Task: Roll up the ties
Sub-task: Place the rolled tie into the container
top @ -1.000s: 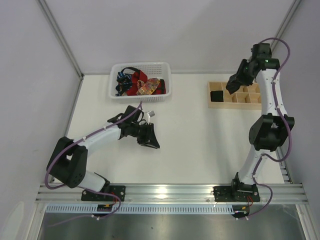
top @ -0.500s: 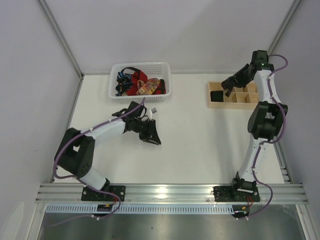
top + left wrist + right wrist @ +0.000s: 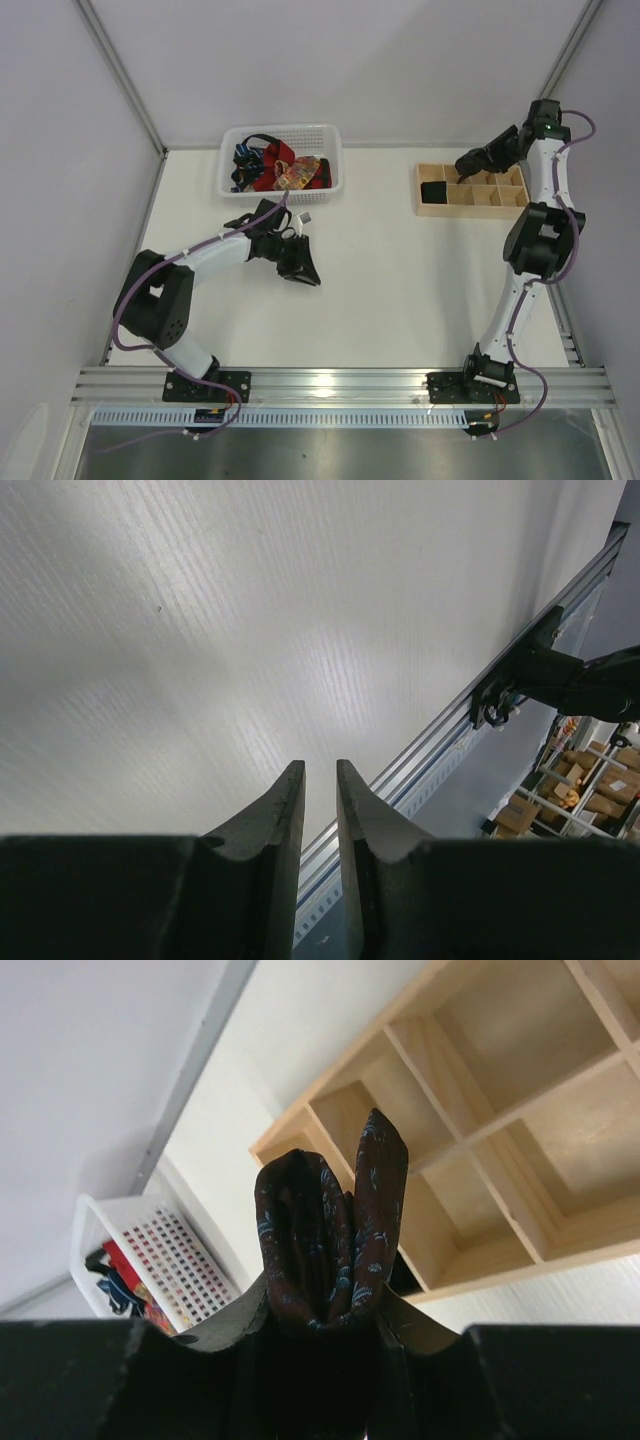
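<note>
The white table [image 3: 400, 290] carries a white mesh basket [image 3: 280, 194] at its far left, close to the back edge. A pale wooden tray [image 3: 470, 210] with square compartments lies flat at its far right, well apart from the basket.

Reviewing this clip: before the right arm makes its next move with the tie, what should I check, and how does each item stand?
1. Grip: ok, the right gripper clamps the rolled dark tie.
2. Roll compact: not ok, one end stands apart from the roll.
3. Above the wooden tray: ok; which compartment, cannot tell.
4. Free compartments: ok, several look empty; one holds a dark thing.
5. Left gripper: ok, nothing between its jaws, far from the tray.
</note>
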